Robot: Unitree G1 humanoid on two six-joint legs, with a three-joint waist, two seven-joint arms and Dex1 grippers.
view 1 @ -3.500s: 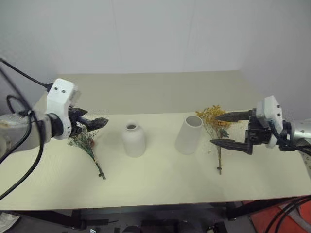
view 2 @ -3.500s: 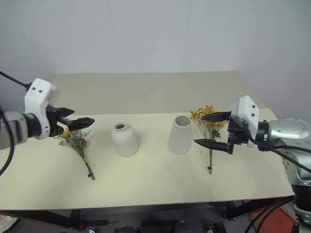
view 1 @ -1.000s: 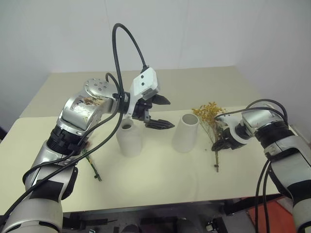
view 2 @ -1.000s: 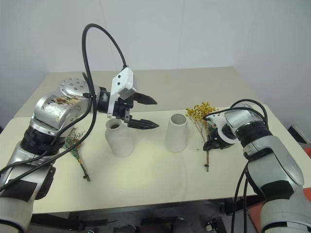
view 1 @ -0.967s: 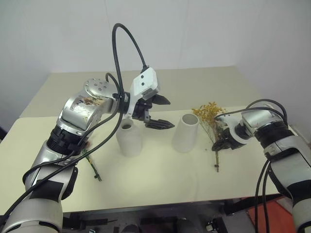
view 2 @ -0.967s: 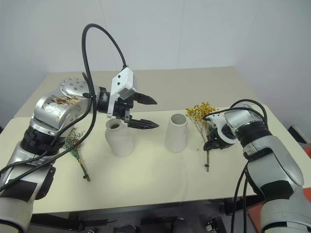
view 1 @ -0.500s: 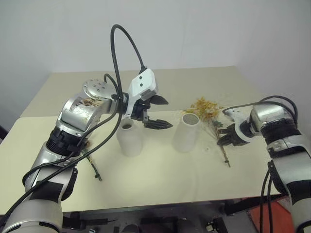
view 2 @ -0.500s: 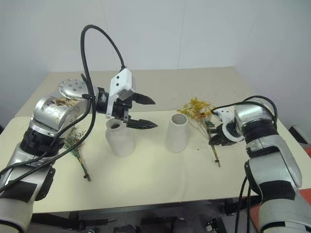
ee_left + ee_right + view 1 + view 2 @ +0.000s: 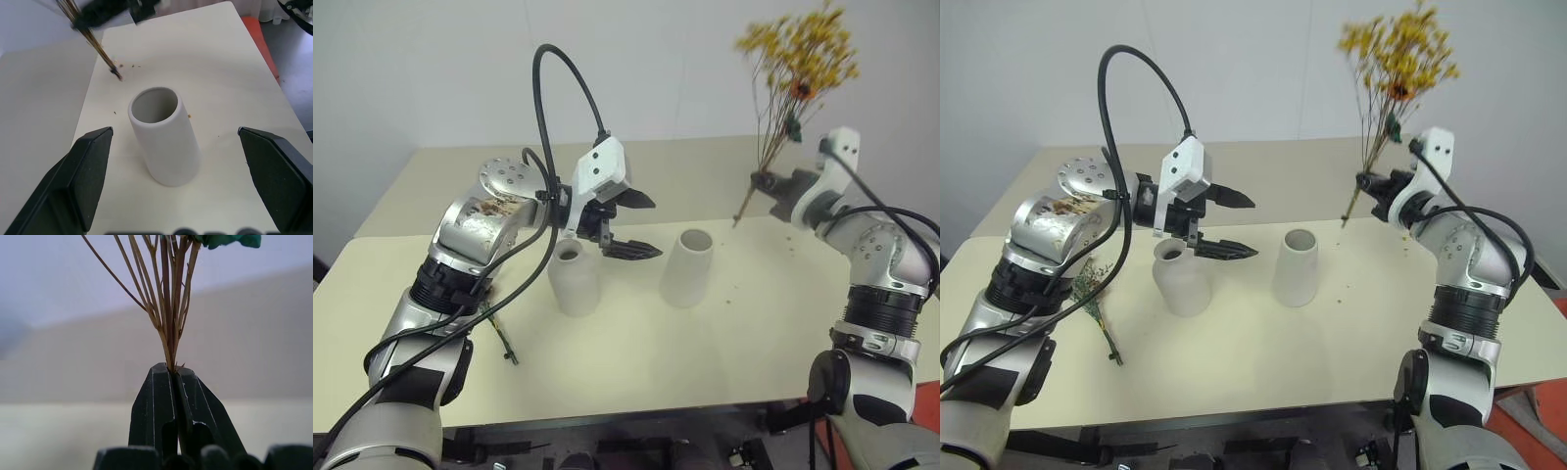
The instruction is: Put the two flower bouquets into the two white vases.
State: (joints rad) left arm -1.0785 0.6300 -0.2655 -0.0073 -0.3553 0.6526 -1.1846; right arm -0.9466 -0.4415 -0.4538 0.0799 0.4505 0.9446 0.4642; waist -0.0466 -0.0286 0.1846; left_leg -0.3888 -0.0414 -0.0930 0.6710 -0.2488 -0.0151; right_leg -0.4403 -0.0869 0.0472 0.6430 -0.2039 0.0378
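Observation:
My right gripper [image 9: 766,183] is shut on the stems of the golden-yellow bouquet [image 9: 798,44] and holds it upright, high above the table's right side. The right wrist view shows its fingers [image 9: 156,401] pinched on the brown stems [image 9: 168,308]. The stem ends hang beyond and to the right of the wide cylinder vase [image 9: 687,267]. My left gripper [image 9: 656,227] stands open above the rounded bottle vase [image 9: 574,279], pointing toward the cylinder vase [image 9: 164,137]. The green-grey sprig bouquet [image 9: 1092,289] lies on the table to the left, partly under my left arm.
The cream table [image 9: 636,362] carries both vases near its middle. Small flower crumbs [image 9: 734,294] lie to the right of the cylinder vase. A black cable [image 9: 558,88] loops above my left arm. A pale wall stands behind the table.
My right gripper has shut on the yellow bouquet, lifted it off the table and swung it upright. The left arm has swung in from the left to above the bottle vase, open.

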